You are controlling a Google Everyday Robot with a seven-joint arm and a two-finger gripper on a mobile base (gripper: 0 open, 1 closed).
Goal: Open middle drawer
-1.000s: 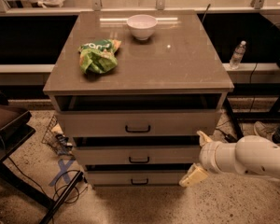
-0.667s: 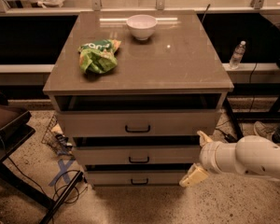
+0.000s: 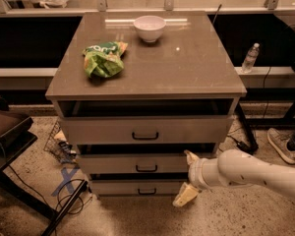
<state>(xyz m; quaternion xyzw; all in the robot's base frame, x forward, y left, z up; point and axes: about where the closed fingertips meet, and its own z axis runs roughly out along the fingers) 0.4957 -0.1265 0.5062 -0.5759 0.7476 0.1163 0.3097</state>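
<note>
The middle drawer (image 3: 113, 163) is the medium-height grey-beige front in the cabinet, with a small dark bar handle (image 3: 146, 168) at its centre. A dark gap shows above it. My gripper (image 3: 188, 177) hovers in front of the drawer's right end, to the right of the handle and apart from it. It is open: one pale fingertip (image 3: 191, 157) points up over the middle drawer's front, and the other (image 3: 185, 195) hangs down by the bottom drawer. Nothing is between them. My white arm (image 3: 250, 170) comes in from the lower right.
The top drawer (image 3: 145, 130) is taller, the bottom drawer (image 3: 137, 187) thinnest. On the cabinet top (image 3: 187, 63) lie a green chip bag (image 3: 104, 59) and a white bowl (image 3: 149, 27). A dark chair (image 3: 7, 132), cables and a wire basket (image 3: 59, 141) stand left; a shoe (image 3: 281, 144) lies right.
</note>
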